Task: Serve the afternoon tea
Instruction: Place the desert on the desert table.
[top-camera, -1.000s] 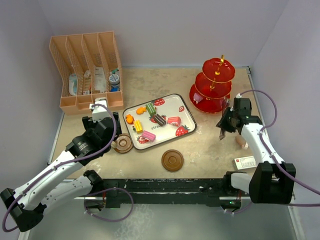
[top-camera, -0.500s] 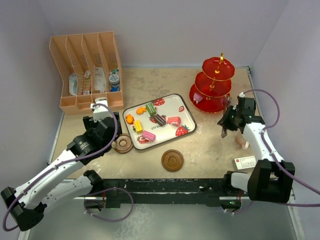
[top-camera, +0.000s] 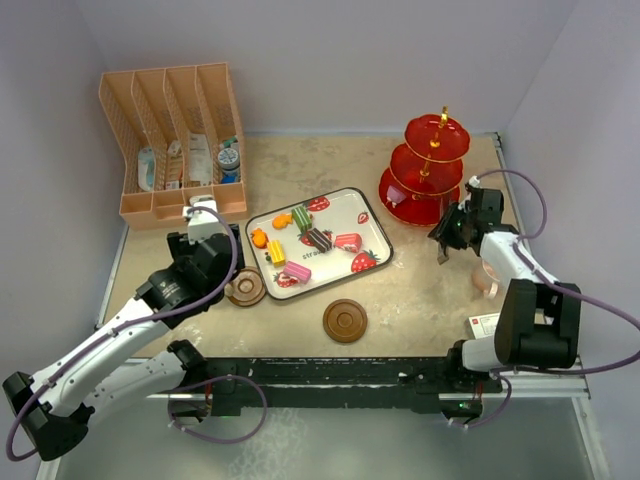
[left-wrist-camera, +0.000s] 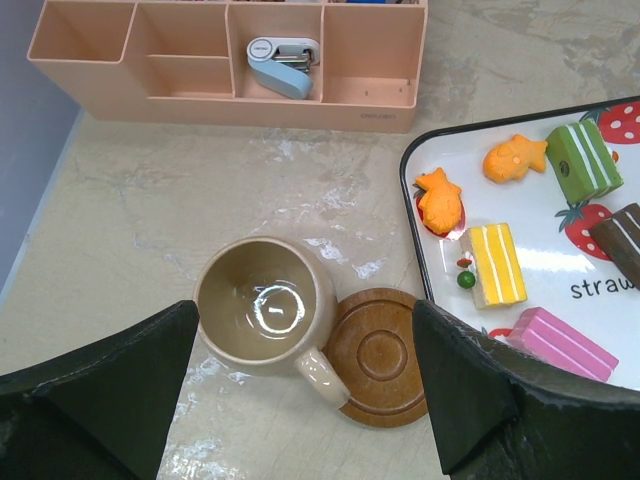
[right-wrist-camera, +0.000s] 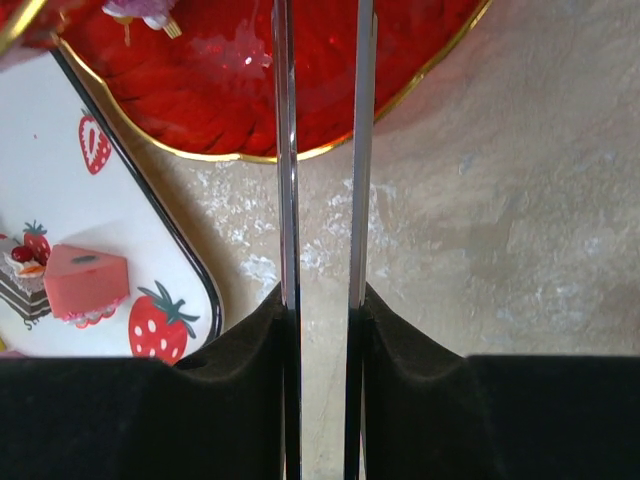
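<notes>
1. Here, the right gripper (right-wrist-camera: 322, 300) is clenching the metal tongs (right-wrist-camera: 285, 150). Their two thin blades are running parallel with a narrow gap and nothing showing between them. The tips are passing out of the wrist view over the bottom tier of the red three-tier stand (top-camera: 428, 165).
2. The left gripper (left-wrist-camera: 305, 330) is hanging wide open, holding nothing, directly above the tan mug (left-wrist-camera: 265, 305).
3. That mug is standing upright on the table (left-wrist-camera: 150, 200), its handle overlapping the rim of a brown saucer (left-wrist-camera: 375, 355). It is looking glazed, rigid and probably slippery. One finger going inside the rim and one outside, away from the handle, would likely be the surest hold.
4. The toy cakes (left-wrist-camera: 492, 265) are lying on the strawberry-print tray (top-camera: 342, 212), just beside the stand. They are looking light, hard and smooth, so the tongs would probably be pinching best across flat sides. That applies to the pink wedge cake (right-wrist-camera: 85, 283) too.
</notes>
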